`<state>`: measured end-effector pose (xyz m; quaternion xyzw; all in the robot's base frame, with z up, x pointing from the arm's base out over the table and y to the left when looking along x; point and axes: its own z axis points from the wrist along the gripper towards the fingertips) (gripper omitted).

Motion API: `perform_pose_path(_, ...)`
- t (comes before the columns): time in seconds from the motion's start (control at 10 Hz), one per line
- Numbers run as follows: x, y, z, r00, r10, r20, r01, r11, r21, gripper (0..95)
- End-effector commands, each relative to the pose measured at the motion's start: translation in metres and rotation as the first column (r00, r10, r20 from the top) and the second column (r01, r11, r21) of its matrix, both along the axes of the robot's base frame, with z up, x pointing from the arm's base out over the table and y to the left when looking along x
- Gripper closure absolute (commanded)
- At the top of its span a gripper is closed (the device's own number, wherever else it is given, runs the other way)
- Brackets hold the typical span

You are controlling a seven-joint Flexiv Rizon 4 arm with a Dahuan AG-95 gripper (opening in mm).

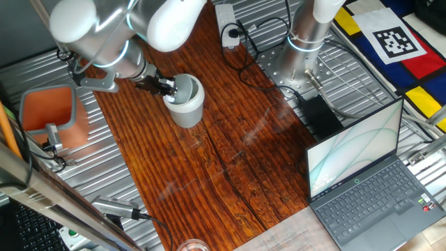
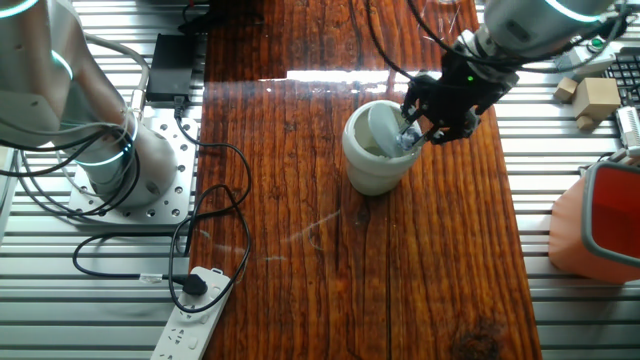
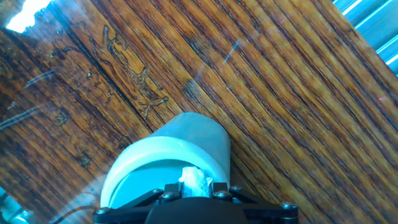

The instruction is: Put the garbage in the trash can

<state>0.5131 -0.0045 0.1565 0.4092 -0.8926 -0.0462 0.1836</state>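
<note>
Garbage (image 3: 195,180) sits pinched in your gripper (image 2: 414,135) above the can (image 2: 378,150) mouth; centre it inside the rim, then open.

An open laptop (image 1: 362,178) is seen by the wooden bench (image 1: 230,160); an orange container (image 1: 49,115) and a power strip (image 2: 195,315) lie beside it.

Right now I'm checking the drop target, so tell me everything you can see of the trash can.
The trash can is a small pale grey-white round cup with a thick rim, plastic by the look, standing upright and open on the wooden table. The gripper hangs at its rim with the garbage between its fingers, above the opening.
</note>
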Motion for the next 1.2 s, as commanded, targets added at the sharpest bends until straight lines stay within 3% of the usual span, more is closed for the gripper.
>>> perform_pose_path(0.1,-0.0016,0.0000,-0.0003,1.000,-0.017,-0.012,0.017,1.000,-0.006,95.0)
perform_pose_path(0.5,-0.0035,0.0022,0.0022,0.998,-0.052,-0.043,0.052,0.999,-0.016,95.0)
perform_pose_path(0.9,-0.0049,0.0025,-0.0004,0.998,-0.053,-0.044,0.053,0.999,-0.008,95.0)
perform_pose_path(1.0,-0.0050,0.0040,-0.0009,0.998,-0.052,-0.045,0.052,0.999,-0.007,76.0)
perform_pose_path(1.2,-0.0052,0.0054,-0.0011,0.998,-0.050,-0.047,0.050,0.999,-0.005,76.0)
